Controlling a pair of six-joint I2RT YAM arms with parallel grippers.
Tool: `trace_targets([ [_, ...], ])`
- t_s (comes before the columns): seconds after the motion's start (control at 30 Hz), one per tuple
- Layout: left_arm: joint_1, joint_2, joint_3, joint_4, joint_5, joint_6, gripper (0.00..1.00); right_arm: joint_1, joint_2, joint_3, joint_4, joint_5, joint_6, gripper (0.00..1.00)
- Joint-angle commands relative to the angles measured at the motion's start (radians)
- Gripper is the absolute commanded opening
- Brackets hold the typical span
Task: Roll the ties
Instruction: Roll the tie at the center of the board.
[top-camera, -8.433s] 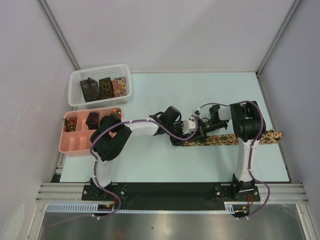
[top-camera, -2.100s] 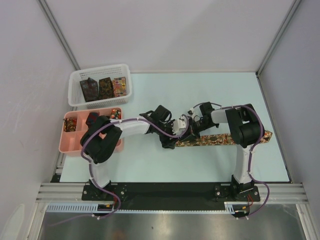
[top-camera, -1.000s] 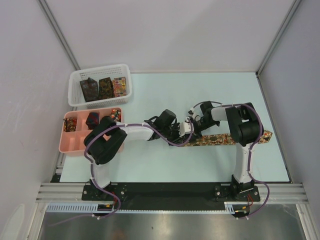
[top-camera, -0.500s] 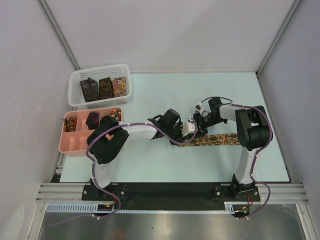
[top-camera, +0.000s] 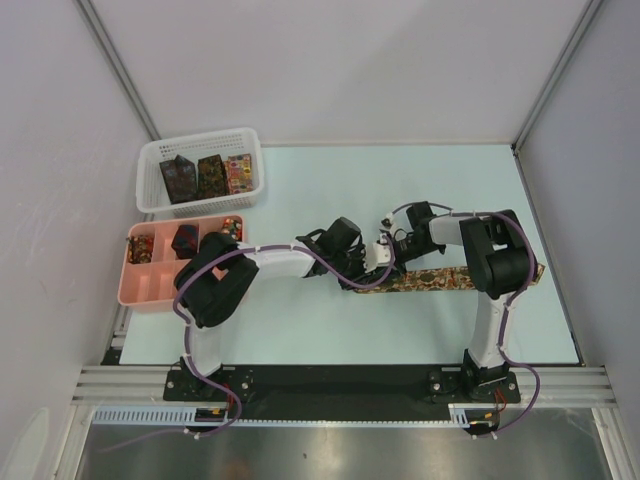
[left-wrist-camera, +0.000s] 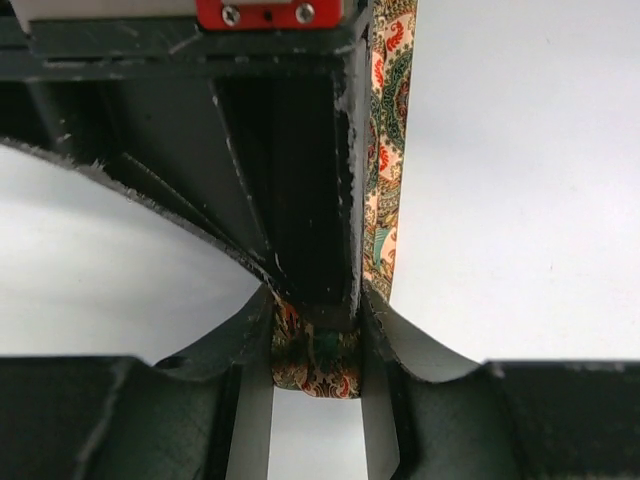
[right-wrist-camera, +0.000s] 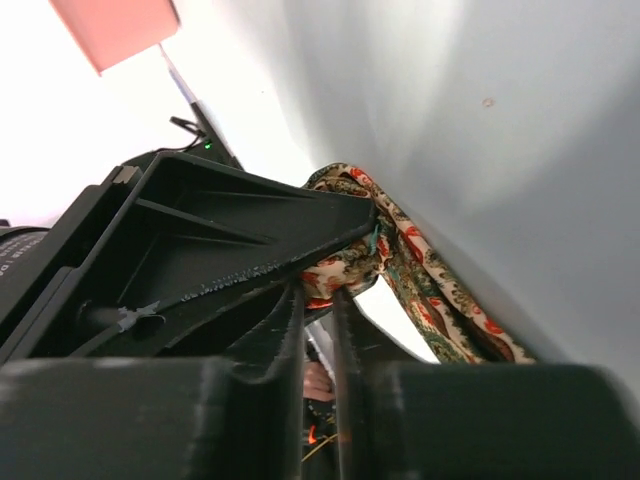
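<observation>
Left gripper (left-wrist-camera: 315, 372) pinches folded end of tie (left-wrist-camera: 386, 150); rest of strip flat on table (top-camera: 300, 190). Right gripper (right-wrist-camera: 318, 320) beside it, jaws nearly together, cannot tell if gripping.

I look down on a pale mint table (top-camera: 330, 190) boxed in by plain whitish walls: a back panel (top-camera: 340, 60), a left wall (top-camera: 50, 200) and a right wall (top-camera: 600, 220). Silver aluminium posts (top-camera: 115, 65) run along the back corners. At the near edge a black strip (top-camera: 340, 385) lies on a ribbed rail (top-camera: 120, 383), with a brushed metal sheet (top-camera: 330, 450) below it. The light is soft and even.
</observation>
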Motion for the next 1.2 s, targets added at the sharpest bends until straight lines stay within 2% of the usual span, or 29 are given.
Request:
trace_targets([
  [0.0,-0.001,0.020,-0.011,-0.044,-0.015,0.003,0.34,-0.006,0.058,-0.003,0.026,0.068,-0.022,0.00],
  [0.07,0.002,0.003,-0.017,-0.044,-0.003,0.003,0.40,-0.017,0.058,-0.011,0.007,0.092,-0.036,0.00],
  [0.1,0.005,-0.005,-0.021,-0.039,0.008,0.004,0.49,-0.022,0.055,-0.016,0.006,0.100,-0.041,0.00],
  [0.2,0.018,-0.032,-0.024,-0.027,0.040,0.000,0.61,-0.043,0.044,-0.026,-0.014,0.135,-0.067,0.00],
  [0.4,0.053,-0.117,-0.066,0.056,0.094,-0.037,0.80,-0.083,0.047,-0.029,-0.050,0.209,-0.088,0.00],
  [0.73,0.059,-0.085,-0.126,0.215,0.155,-0.071,0.83,-0.103,0.072,0.001,-0.111,0.318,-0.142,0.00],
  [1.03,-0.008,-0.016,-0.081,0.278,0.114,-0.029,0.83,-0.050,0.102,0.011,-0.134,0.232,-0.170,0.00],
  [1.1,-0.021,0.004,-0.064,0.254,0.099,0.000,0.76,-0.039,0.104,0.017,-0.134,0.217,-0.170,0.00],
  [1.17,-0.039,0.021,-0.029,0.165,0.096,0.058,0.61,-0.025,0.112,0.018,-0.130,0.200,-0.164,0.00],
])
